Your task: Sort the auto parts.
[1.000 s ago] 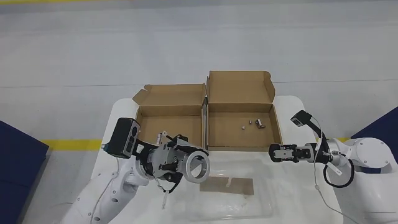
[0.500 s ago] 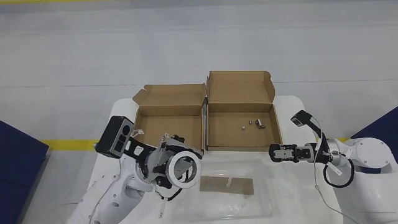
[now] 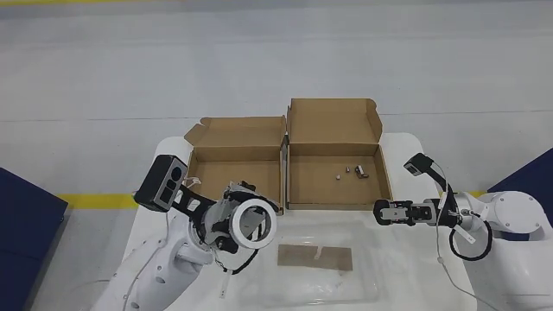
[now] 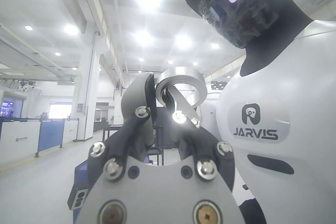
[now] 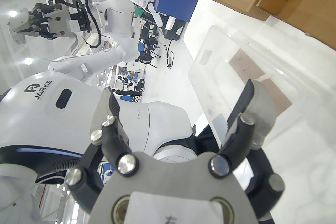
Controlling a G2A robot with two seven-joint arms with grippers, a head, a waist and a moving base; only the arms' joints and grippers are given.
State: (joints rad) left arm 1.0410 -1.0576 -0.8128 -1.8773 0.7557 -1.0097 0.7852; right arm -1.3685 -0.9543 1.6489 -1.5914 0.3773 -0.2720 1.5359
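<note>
Metal ring is gripped by its wall in the left gripper, jaws closed on it, one finger outside and one through the bore. Ring is held up off the table, just in front of the left cardboard box. Small parts are noted lying in the right cardboard box. Right gripper is held with jaws wide apart, nothing between them, near that box's front right corner. It is beside the clear tray, in which a brown card sheet is laid.
</note>
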